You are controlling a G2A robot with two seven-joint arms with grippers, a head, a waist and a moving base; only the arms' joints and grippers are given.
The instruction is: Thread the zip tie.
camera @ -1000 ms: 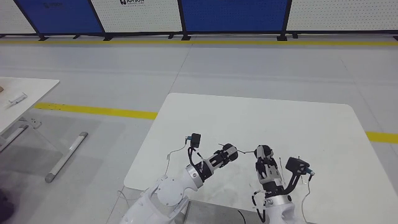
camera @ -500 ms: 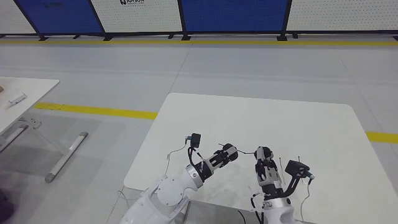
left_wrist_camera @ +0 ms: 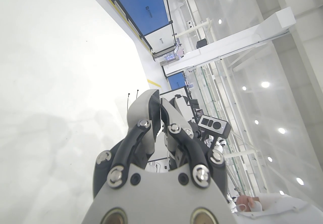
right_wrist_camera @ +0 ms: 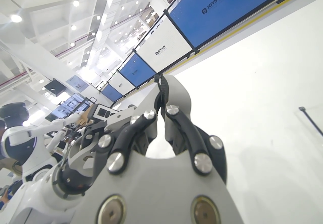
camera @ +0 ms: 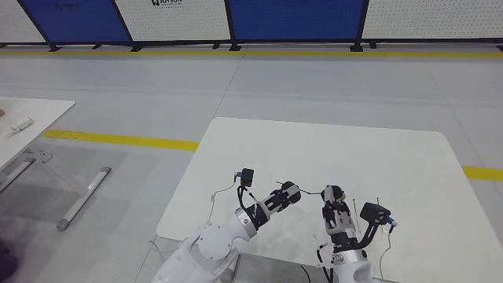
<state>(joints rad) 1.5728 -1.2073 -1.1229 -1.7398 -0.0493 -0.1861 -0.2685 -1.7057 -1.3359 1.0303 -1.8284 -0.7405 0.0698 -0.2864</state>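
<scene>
Right wrist view: the right tool [right_wrist_camera: 161, 84] grasps the head of the black zip tie [right_wrist_camera: 158, 78]. Top view: its thin strap reaches the clenched left tool [camera: 292, 193].

Matt, smooth white tabletop [camera: 314, 149]; glossy white plastic shells [right_wrist_camera: 181, 93], shiny metal screws [right_wrist_camera: 203, 161] and ribbed matt black pads [left_wrist_camera: 154, 111] on left gripper [left_wrist_camera: 160, 100] and right gripper [right_wrist_camera: 161, 84]; thin black plastic zip tie [right_wrist_camera: 158, 78]
</scene>
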